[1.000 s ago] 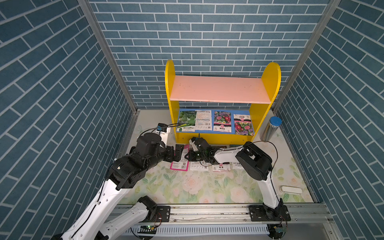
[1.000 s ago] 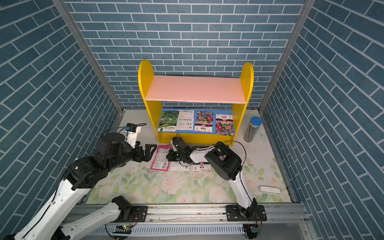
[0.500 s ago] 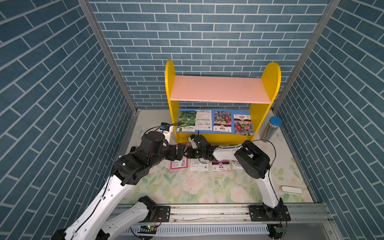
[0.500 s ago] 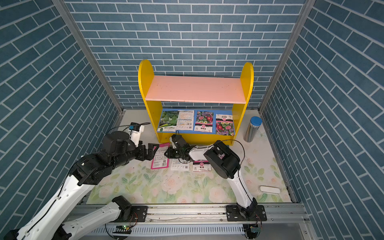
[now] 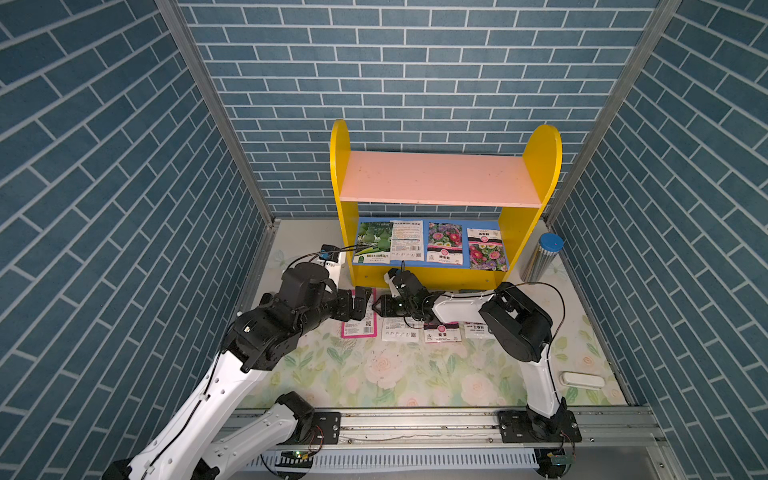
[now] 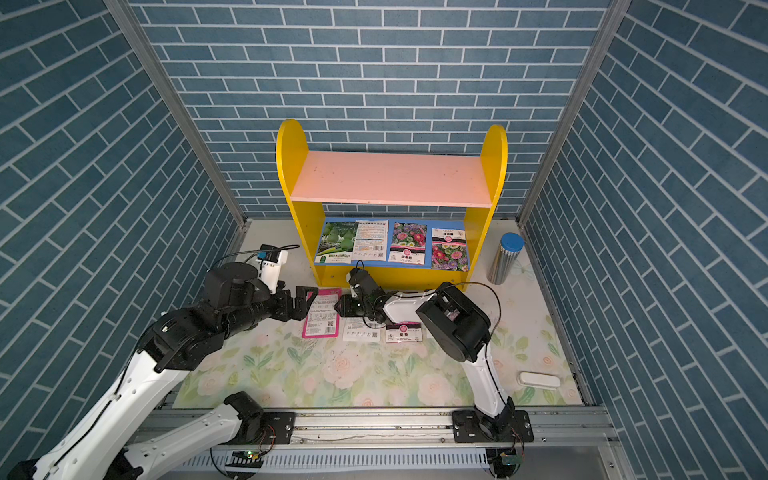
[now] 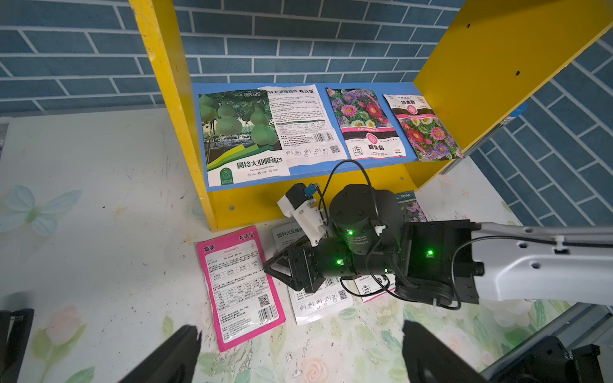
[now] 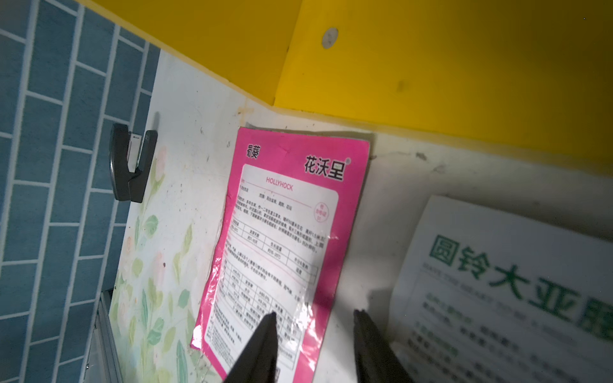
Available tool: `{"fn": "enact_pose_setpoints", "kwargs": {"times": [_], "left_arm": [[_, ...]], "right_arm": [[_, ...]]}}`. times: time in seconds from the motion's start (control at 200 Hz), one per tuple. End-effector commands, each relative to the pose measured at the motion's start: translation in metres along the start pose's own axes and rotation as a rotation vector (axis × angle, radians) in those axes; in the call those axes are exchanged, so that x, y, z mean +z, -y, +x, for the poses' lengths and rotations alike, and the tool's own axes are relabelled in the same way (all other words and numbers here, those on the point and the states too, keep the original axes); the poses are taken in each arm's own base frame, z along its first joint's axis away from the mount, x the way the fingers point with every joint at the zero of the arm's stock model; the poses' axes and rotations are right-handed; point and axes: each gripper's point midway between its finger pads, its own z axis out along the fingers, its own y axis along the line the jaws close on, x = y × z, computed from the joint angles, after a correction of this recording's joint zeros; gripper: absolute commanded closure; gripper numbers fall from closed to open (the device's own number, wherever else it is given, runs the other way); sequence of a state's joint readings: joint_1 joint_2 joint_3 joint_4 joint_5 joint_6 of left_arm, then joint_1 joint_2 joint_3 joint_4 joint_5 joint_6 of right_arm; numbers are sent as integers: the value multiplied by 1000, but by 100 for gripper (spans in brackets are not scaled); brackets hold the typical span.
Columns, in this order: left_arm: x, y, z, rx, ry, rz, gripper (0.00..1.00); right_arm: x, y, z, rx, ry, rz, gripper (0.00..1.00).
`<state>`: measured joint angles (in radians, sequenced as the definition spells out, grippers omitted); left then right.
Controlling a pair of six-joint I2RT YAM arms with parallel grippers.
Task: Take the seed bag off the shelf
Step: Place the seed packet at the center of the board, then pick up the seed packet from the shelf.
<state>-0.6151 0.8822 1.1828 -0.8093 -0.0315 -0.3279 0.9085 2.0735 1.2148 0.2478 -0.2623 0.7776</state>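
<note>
The shelf [image 5: 440, 178] [image 6: 390, 178] stands at the back, with yellow sides, a bare pink upper board and a blue lower board. Several seed bags lie on the lower board, among them a green gourd bag [image 5: 374, 243] [image 7: 238, 136] and a flower bag [image 5: 444, 243]. A pink seed bag [image 5: 358, 326] [image 6: 321, 318] [image 7: 240, 285] [image 8: 285, 238] lies flat on the table before the shelf. My right gripper [image 5: 376, 307] [image 8: 313, 318] hangs over its edge, open and holding nothing. My left gripper [image 5: 357, 301] [image 7: 298, 351] stands wide open high above the table.
More seed bags, one white [image 5: 400, 332] and one pink-labelled [image 5: 442, 332], lie under my right arm. A steel cylinder with a blue cap [image 5: 542, 257] stands right of the shelf. A flat white object [image 5: 582, 379] lies near the front right. Brick walls close three sides.
My right gripper's jaws have opened off the pink seed bag, which now lies loose on the table. My left gripper has stayed almost still.
</note>
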Motion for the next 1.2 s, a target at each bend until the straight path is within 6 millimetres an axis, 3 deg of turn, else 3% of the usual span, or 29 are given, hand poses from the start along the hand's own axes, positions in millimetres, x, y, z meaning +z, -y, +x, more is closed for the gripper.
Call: {"fn": "enact_pose_setpoints", "kwargs": {"times": [0.0,0.205,0.3,0.535,0.66,0.94,1.055,1.195], "left_arm": [[2,2,0,-1,7,12,0],[5,11,-8,-23,49,59,0],[8,17,-15,-37,84,91,0],[23,29,-25,-72,129,153,0],[35,33,-26,-89,136,173,0],[44,50,-35,-104,161,264,0],[45,64,-37,-97,169,345,0],[41,80,-41,-76,183,430,0]], "right_arm": [[-28,-23,-15,-69,56,-44,57],[-83,-62,-19,-182,130,-185,45],[-112,-76,-19,-242,162,-221,34],[-184,-76,-24,-360,258,-111,9],[-223,-66,-34,-394,331,9,0],[-297,-9,-67,-370,494,337,0],[-319,14,-80,-353,544,452,1],[-330,39,-96,-313,555,494,3]]}}
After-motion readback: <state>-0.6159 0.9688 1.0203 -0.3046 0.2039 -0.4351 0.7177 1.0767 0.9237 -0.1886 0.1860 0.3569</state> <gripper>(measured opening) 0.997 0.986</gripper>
